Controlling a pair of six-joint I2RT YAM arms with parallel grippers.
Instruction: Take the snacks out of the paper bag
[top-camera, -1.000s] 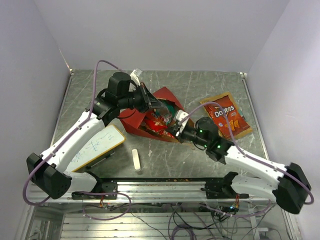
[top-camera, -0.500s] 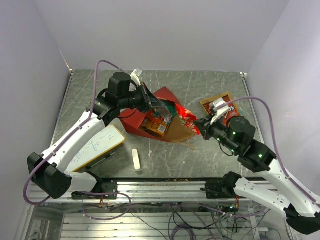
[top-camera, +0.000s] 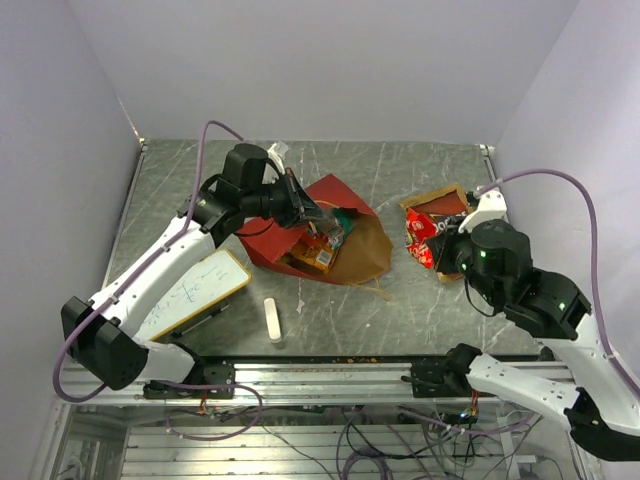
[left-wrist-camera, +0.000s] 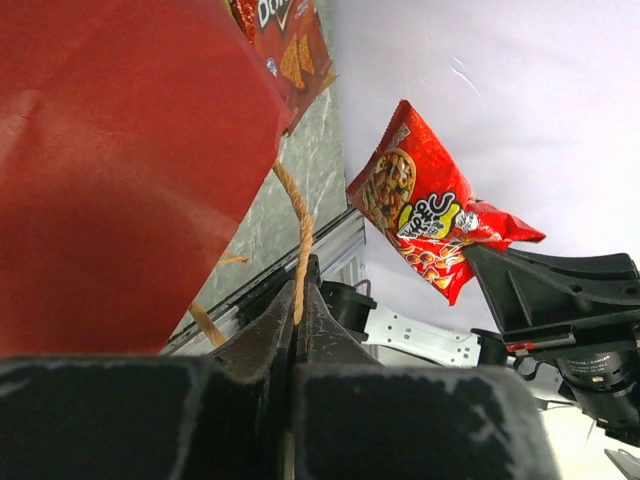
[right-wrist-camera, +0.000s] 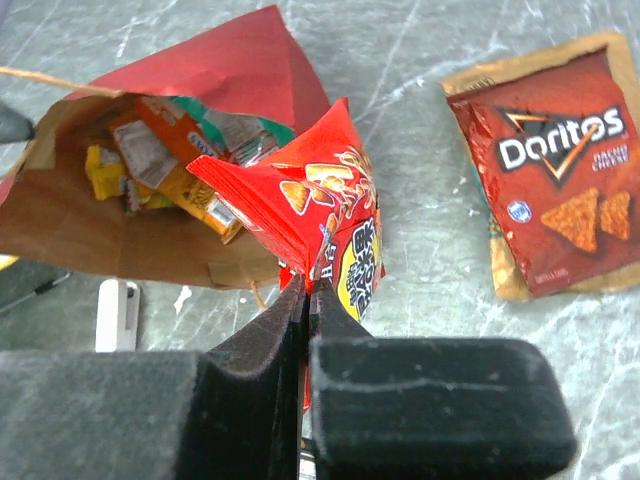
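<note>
The paper bag (top-camera: 345, 255) lies on its side mid-table, red outside, brown inside, mouth facing the arms. My left gripper (top-camera: 303, 212) is shut on its tan handle (left-wrist-camera: 299, 225) and holds the mouth up. Several snacks (top-camera: 322, 244) lie inside, orange, yellow and teal (right-wrist-camera: 165, 155). My right gripper (top-camera: 441, 246) is shut on a red snack packet (top-camera: 420, 227) and holds it in the air right of the bag; the packet also shows in the right wrist view (right-wrist-camera: 335, 215) and the left wrist view (left-wrist-camera: 425, 210). A Doritos packet (right-wrist-camera: 560, 185) lies flat on the table at the right.
A white whiteboard (top-camera: 193, 290) lies at the left front with a black marker beside it. A small white eraser bar (top-camera: 271, 321) lies in front of the bag. A metal rail (top-camera: 320, 372) runs along the near edge. Walls close in on three sides.
My right gripper has pulled the red packet out of the bag's mouth and carried it up and to the right, over the Doritos packet. The left gripper still holds the handle.
</note>
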